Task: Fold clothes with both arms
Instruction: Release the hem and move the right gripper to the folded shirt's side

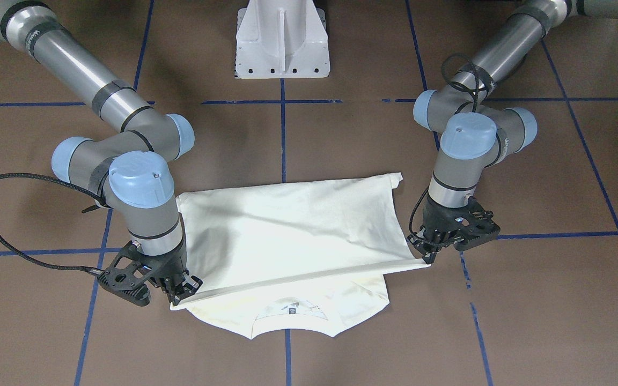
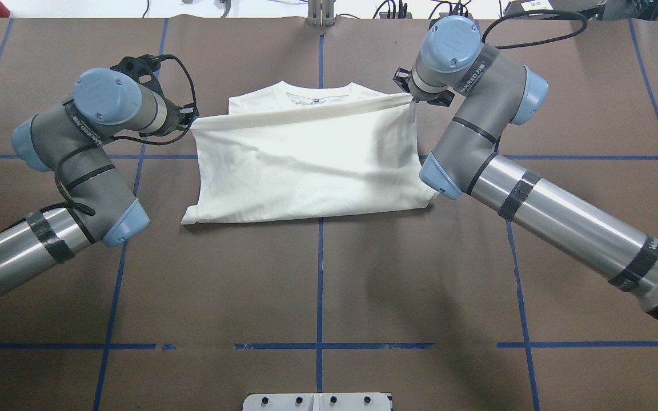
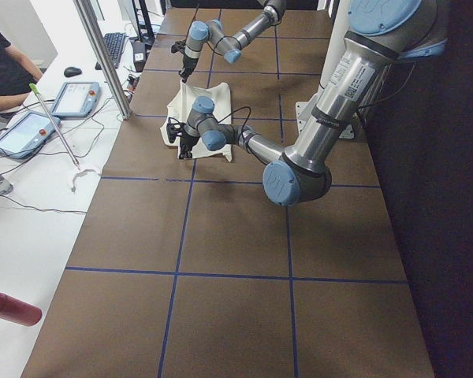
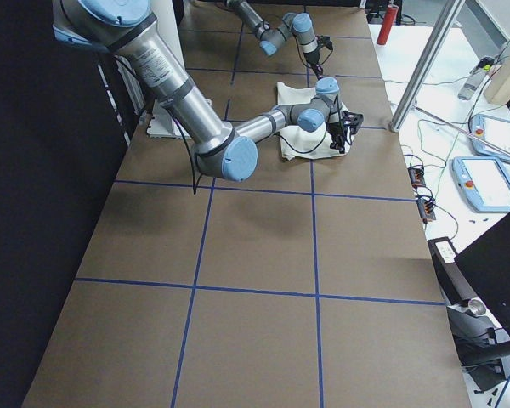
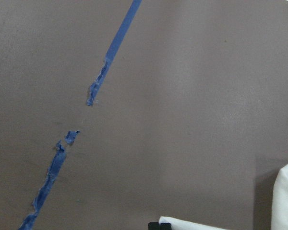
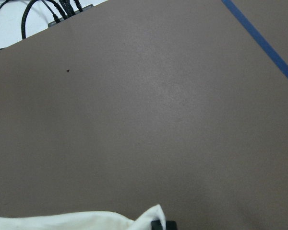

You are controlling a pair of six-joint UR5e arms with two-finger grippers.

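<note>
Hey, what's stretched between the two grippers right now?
The folded-over edge of the T-shirt runs taut from the right gripper to the left gripper, above the neck end. The front-facing view shows it.

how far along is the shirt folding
Done: no sleeves stick out of the cream-white T-shirt, so they look folded in. In hand: the black left gripper and right gripper pinch its hem corners, stretched taut above the ribbed neck. Left: lay it down, release.

T-shirt (image 2: pixel 306 165) on bench (image 2: pixel 317 274); from overhead, left end effector (image 1: pixel 431 256) at its 10 o'clock, right end effector (image 1: pixel 179 299) at 2 o'clock.
</note>
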